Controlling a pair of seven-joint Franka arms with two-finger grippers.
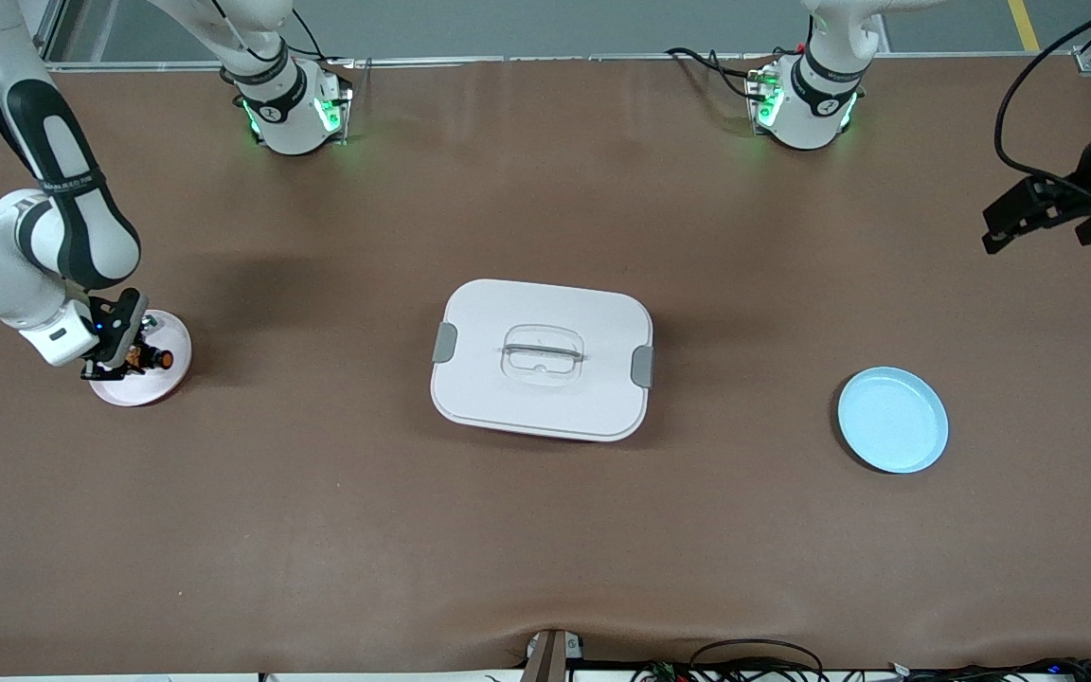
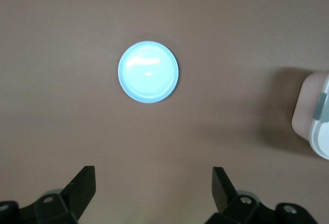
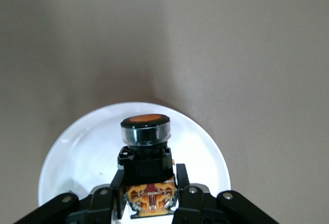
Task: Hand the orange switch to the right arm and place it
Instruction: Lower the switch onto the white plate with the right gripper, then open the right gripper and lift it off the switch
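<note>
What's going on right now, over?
Right hand shut on orange switch, over white plate. Left hand open, waiting. Nothing in the way.

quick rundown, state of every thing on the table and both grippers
tiny black switch with an orange round face: held in the right gripper, over the white plate
round white plate: under the held switch, at the right arm's end of the table
round light blue plate: empty
white rectangular lidded box: lid on, mid-table
right gripper: fingers shut on the switch
left gripper: fingers open, holding nothing, waiting up over the left arm's end of the table
</note>
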